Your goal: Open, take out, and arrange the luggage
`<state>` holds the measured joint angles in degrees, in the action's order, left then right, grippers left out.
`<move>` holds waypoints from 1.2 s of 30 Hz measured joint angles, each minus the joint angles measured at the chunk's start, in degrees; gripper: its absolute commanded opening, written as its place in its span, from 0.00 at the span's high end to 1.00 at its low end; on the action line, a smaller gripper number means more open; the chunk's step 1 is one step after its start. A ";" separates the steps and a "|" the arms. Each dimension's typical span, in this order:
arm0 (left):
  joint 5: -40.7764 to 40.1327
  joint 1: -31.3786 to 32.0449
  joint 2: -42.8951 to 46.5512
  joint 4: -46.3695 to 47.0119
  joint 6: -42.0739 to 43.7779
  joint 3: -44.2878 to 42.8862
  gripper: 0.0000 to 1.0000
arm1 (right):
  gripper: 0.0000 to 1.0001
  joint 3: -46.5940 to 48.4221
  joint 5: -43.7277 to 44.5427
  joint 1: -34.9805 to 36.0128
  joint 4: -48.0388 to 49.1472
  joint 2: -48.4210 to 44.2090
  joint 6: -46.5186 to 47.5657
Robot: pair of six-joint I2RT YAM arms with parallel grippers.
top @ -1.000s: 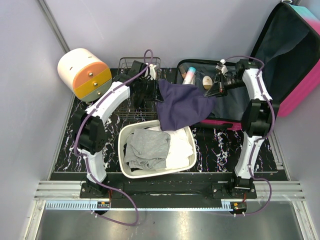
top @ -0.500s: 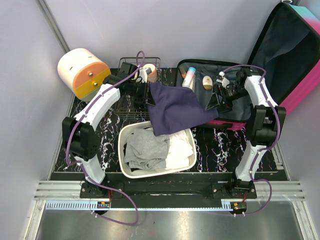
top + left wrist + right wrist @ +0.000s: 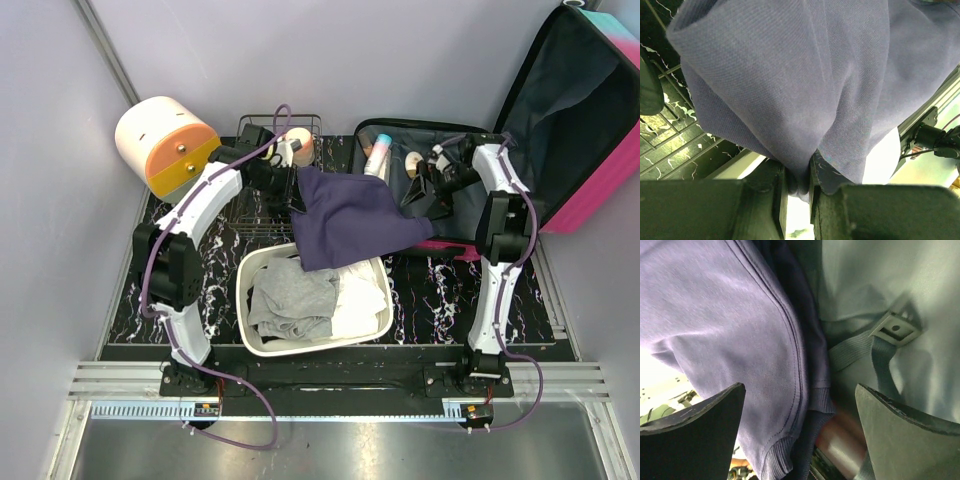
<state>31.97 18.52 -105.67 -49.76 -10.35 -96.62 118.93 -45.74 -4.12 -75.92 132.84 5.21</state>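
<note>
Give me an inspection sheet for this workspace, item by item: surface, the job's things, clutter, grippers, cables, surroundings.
Surface: black marble-patterned mat, crowded.
Job's things: luggage open, lid raised, small items inside; purple garment draped from its front edge over the white basket.
Clutter: white basket holds grey and white clothes; wire basket; white-and-orange drawer box.
Grippers: left gripper shut on the purple garment; right gripper open, cloth between its fingers.
Cables: purple cables loop along both arms; no snag seen.
Surroundings: grey walls; metal rail at the near edge.
</note>
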 measured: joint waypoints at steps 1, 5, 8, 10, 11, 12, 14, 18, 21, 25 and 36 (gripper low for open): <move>0.02 -0.04 -0.39 -0.24 0.00 -0.31 1.00 | 0.00 -0.98 -0.22 0.39 0.04 0.20 -0.59; 0.22 -0.13 -1.44 -0.42 -0.09 -1.01 1.00 | 0.00 -6.08 -2.60 2.34 -0.15 0.20 -1.97; 0.24 -0.15 -1.66 -0.42 -0.35 -1.09 1.00 | 0.00 -7.54 -6.93 3.50 -0.85 1.53 -1.90; 0.24 -0.17 -1.79 -0.39 -0.66 -1.11 1.00 | 0.06 -7.54 -9.27 4.66 -0.70 2.67 -1.88; 0.28 -0.17 -1.86 -0.37 -0.76 -1.11 1.00 | 0.14 -7.54 -10.21 4.96 -0.63 3.08 -1.88; 0.33 -0.20 -1.95 -0.35 -0.92 -1.14 1.00 | 0.27 -7.54 -11.54 5.25 -0.66 3.63 -1.97; 0.44 -0.22 -2.19 -0.35 -1.33 -1.31 1.00 | 0.59 -6.40 -13.62 5.55 -0.94 4.85 -1.51; 0.83 -0.17 -2.36 -0.74 -1.53 -2.25 1.00 | 1.00 -1.20 -15.61 5.60 -1.07 5.88 0.90; 1.36 0.07 -2.34 -0.79 -1.38 -3.39 1.00 | 1.00 1.29 -16.44 5.57 -0.70 3.82 3.21; 2.47 0.15 -1.70 -1.38 -0.22 -3.96 1.00 | 1.00 1.16 -16.35 5.55 -0.33 -1.92 5.70; 8.22 -2.86 14.51 -11.82 9.42 2.54 1.00 | 1.00 -20.20 -16.24 10.36 0.26 -27.15 10.99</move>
<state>40.18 15.66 -91.15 -61.58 -0.93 -94.08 98.74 -61.98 6.24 -75.66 105.69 16.21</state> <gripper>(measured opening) 0.189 0.089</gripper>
